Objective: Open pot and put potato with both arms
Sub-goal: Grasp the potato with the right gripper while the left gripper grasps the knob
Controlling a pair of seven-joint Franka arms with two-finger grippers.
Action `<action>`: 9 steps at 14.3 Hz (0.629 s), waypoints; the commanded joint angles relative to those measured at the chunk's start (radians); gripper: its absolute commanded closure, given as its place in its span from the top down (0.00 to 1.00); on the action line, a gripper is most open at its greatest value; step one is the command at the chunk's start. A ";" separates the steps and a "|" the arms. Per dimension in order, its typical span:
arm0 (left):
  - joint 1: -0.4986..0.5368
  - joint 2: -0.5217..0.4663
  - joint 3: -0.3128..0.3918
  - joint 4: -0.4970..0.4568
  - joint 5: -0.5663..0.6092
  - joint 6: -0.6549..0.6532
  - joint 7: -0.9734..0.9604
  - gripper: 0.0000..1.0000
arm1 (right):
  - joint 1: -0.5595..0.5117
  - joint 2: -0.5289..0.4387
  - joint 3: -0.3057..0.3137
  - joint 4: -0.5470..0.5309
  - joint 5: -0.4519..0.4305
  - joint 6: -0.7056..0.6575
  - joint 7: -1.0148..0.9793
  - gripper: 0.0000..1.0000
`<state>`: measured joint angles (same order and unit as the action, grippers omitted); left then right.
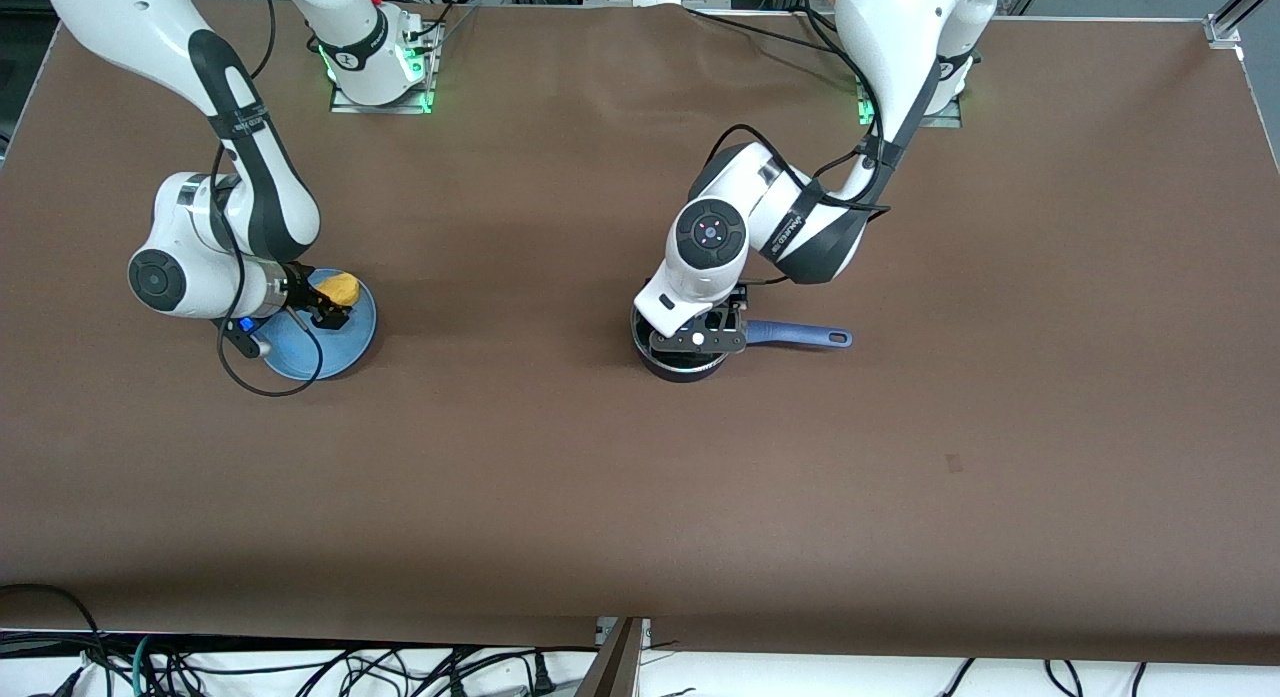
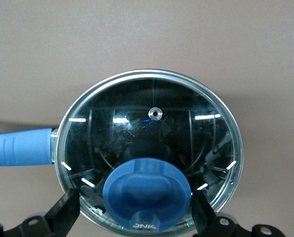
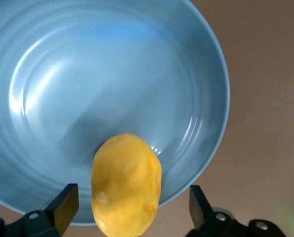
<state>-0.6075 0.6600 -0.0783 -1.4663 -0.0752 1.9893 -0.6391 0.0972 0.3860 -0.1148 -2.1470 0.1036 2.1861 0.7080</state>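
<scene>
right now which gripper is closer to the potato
Right. The right gripper is open around the potato on the blue plate; the left gripper is open around the pot's lid knob.

A yellow-orange potato (image 3: pixel 127 185) is seen on a pale blue plate (image 3: pixel 201 74); the black pot (image 1: pixel 685 367) is fitted with a blue handle (image 1: pixel 800 334) (its glass lid (image 2: pixel 196 128) steel-rimmed, blue-knobbed) upon a brown table (image 1: pixel 640 497)
</scene>
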 commanded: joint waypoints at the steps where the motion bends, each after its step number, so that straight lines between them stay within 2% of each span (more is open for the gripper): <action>1: -0.006 0.026 0.003 0.041 0.005 0.000 -0.027 1.00 | 0.006 -0.004 0.003 -0.022 0.022 0.020 0.010 0.74; 2: -0.008 0.026 0.003 0.043 0.005 0.000 -0.028 1.00 | 0.006 -0.003 0.003 -0.020 0.024 0.020 0.010 0.57; 3: -0.008 0.026 0.003 0.043 0.005 0.000 -0.028 1.00 | 0.006 -0.003 0.003 -0.020 0.024 0.020 0.010 0.46; 6: -0.006 0.027 0.003 0.043 0.005 0.000 -0.030 0.97 | 0.007 0.005 0.003 -0.016 0.024 0.021 0.010 0.33; 9: -0.006 0.030 0.003 0.043 0.005 0.000 -0.030 0.92 | 0.007 0.005 0.007 -0.008 0.024 0.018 0.007 0.29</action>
<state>-0.6076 0.6728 -0.0783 -1.4539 -0.0752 1.9945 -0.6578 0.0991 0.3911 -0.1135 -2.1486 0.1081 2.1885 0.7091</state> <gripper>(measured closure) 0.053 0.480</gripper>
